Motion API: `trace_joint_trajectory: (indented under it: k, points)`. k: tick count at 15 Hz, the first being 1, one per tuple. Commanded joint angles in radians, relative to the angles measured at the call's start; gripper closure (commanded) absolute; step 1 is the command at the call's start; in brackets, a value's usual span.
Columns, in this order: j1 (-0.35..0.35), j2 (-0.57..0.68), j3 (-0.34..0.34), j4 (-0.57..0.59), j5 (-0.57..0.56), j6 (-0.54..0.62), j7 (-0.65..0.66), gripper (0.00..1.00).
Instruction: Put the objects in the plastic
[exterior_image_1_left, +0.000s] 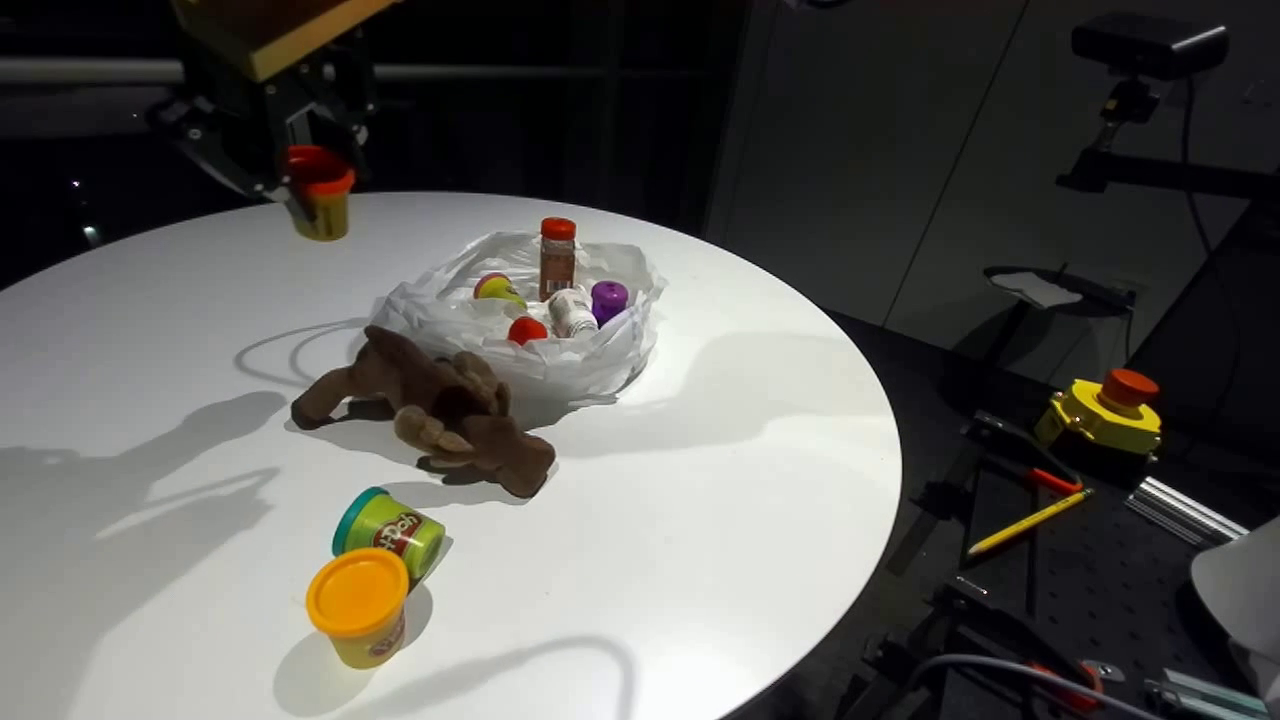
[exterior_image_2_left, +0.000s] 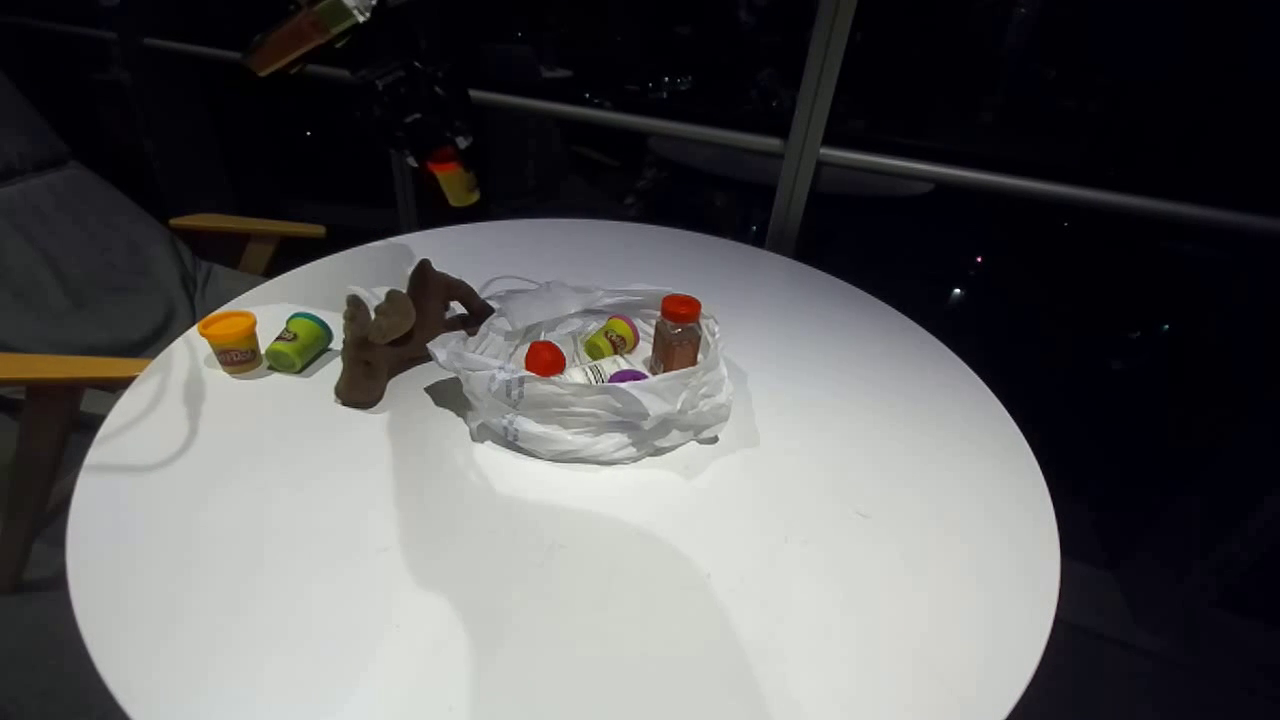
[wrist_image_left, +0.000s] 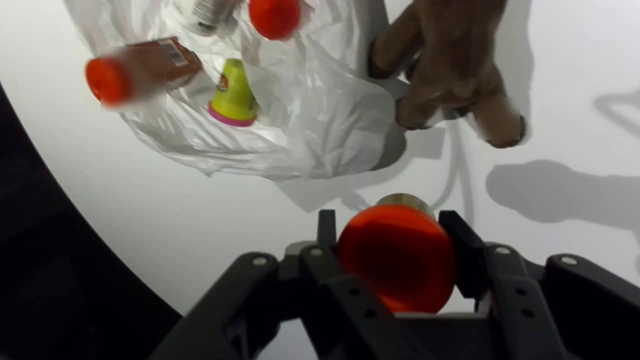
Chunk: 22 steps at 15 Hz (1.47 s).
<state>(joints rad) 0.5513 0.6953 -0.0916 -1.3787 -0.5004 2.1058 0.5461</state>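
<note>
1. Round and white, the tabletop (exterior_image_1_left: 680, 560) stands in a dim room.
2. The tool (wrist_image_left: 391, 242) clasps a red-lidded tub (exterior_image_1_left: 325, 220), held off the tabletop, to one side of the plastic bag (exterior_image_2_left: 600, 425) and not over its mouth.
3. Carrying this tub to the bag looks like the step in hand; the next move probably calls for crossing the rim, lowering, then letting go clear of the tall jar (exterior_image_2_left: 677, 342).
4. Inside the bag with that jar sit a pink-lidded tub (exterior_image_2_left: 612, 338), a white container (exterior_image_1_left: 572, 313), a purple item (exterior_image_1_left: 608, 301) and a red item (exterior_image_1_left: 527, 331).
5. Outside, the plush animal (exterior_image_1_left: 425, 385) lies just beside the bag; farther off, a green tub (exterior_image_1_left: 385, 535) lies on its side near an upright orange-lidded tub (exterior_image_1_left: 358, 600). All three likely await their turn.
6. The green tub's label (exterior_image_1_left: 398, 531) shows "-Doh", presumably Play-Doh. The jar has a barcode (wrist_image_left: 174, 52); the bag's print (exterior_image_2_left: 513, 395) is too small to read.
</note>
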Motion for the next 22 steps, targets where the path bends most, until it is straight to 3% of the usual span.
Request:
trace_joint_trajectory:
  k: [1, 6, 12, 22]
  points:
    - [-0.013, -0.060, -0.056, -0.139, -0.058, 0.014, 0.186, 0.72]
    - [-0.070, -0.002, -0.059, -0.192, -0.045, -0.050, 0.395, 0.72]
    - [-0.124, 0.044, -0.045, -0.199, -0.025, -0.012, 0.539, 0.72]
    - [-0.102, 0.084, -0.050, -0.168, -0.075, 0.087, 0.681, 0.72]
